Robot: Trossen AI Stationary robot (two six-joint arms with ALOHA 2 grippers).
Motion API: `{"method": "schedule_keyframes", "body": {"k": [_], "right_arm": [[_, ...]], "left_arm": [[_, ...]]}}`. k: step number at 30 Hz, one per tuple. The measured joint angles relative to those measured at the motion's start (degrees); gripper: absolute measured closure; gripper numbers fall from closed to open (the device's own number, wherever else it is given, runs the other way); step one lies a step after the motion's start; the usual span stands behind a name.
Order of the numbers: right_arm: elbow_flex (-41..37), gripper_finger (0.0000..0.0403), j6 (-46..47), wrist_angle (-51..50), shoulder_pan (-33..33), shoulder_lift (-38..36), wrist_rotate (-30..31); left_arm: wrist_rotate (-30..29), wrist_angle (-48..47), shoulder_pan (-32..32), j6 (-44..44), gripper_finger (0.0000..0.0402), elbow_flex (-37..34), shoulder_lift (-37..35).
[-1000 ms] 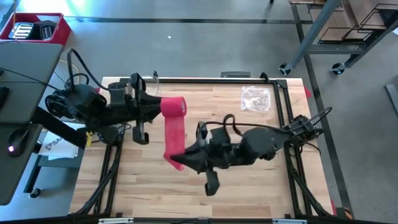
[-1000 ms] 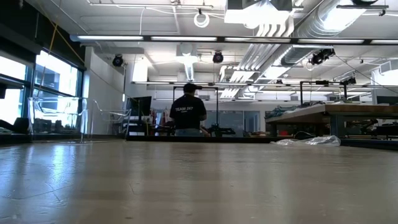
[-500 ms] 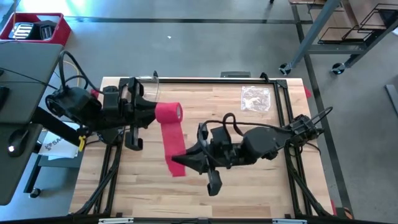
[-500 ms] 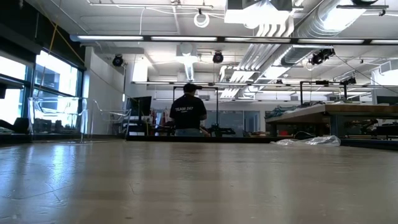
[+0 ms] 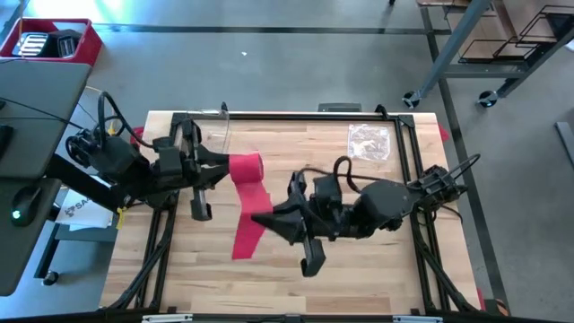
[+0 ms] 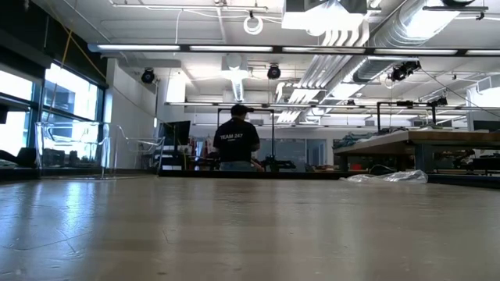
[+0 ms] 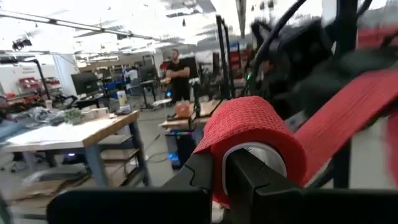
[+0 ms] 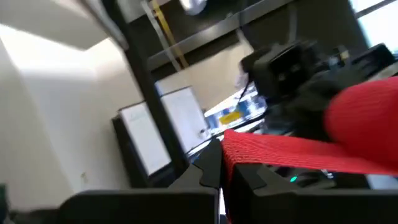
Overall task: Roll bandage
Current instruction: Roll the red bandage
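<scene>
We're watching both arms work over the middle of the bench (image 5: 359,269), and the bandage (image 5: 245,191) is strung between them above the wood. Our left gripper (image 5: 221,165), at about nine o'clock from the bench centre, has its fingers clenched on the rolled end, the red cylinder at its tips; the left wrist view shows the roll (image 7: 252,134) seated right at the fingers with the tail running off toward the other arm. Our right gripper (image 5: 266,220), just below centre, pinches the strip itself; in its wrist view the red band (image 8: 298,152) leaves its tightly clamped fingers and stretches to the roll. We'd say that hold keeps the strip taut and flat, so each turn lays neatly. A loose tail hangs toward seven o'clock. The clear plastic bag (image 5: 369,142) sits apart at one o'clock, untouched. Rolling looks partway done.
</scene>
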Motion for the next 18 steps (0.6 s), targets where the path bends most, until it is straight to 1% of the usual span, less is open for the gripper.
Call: {"method": "schedule_keyframes", "body": {"k": [2, 4, 5, 6, 8, 10, 13, 15, 18], "right_arm": [[0.05, 0.0403, 0.03, -2.43, -0.29, -0.02, 0.79], [0.05, 0.0403, 0.17, -7.72, -0.53, -0.02, 1.31], [0.05, 0.0403, 0.17, -11.27, -0.70, 0.00, 2.64], [0.05, 0.0403, 0.04, -15.30, -0.68, 0.00, 5.16], [0.05, 0.0403, 0.65, -23.48, -0.68, 0.00, 12.10], [0.05, 0.0403, 3.12, -31.17, -0.73, 0.00, 18.57], [0.05, 0.0403, 3.95, -39.70, -0.81, 0.00, 24.23], [0.05, 0.0403, 3.05, -42.07, -0.72, 0.00, 25.02], [0.05, 0.0403, 1.53, -39.58, -0.77, 0.00, 21.50]], "left_arm": [[0.01, 2.43, -0.36, -1.41, 0.0387, 0.00, -0.02], [0.02, 5.74, -0.69, -2.46, 0.0387, 0.00, -0.03], [0.26, 7.47, -0.88, -2.92, 0.0387, 0.00, -0.11], [1.00, 8.97, -1.12, -3.37, 0.0387, 0.00, -0.24], [3.39, 11.73, -1.32, -4.71, 0.0387, 0.00, -0.52], [4.98, 13.04, -1.37, -6.40, 0.0387, 0.00, -0.91], [4.43, 12.36, -1.35, -10.99, 0.0387, -0.06, -2.02], [4.06, 11.09, -1.28, -12.96, 0.0387, -0.07, -2.93], [2.37, 7.76, -0.98, -12.03, 0.0387, -0.07, -3.95]]}}
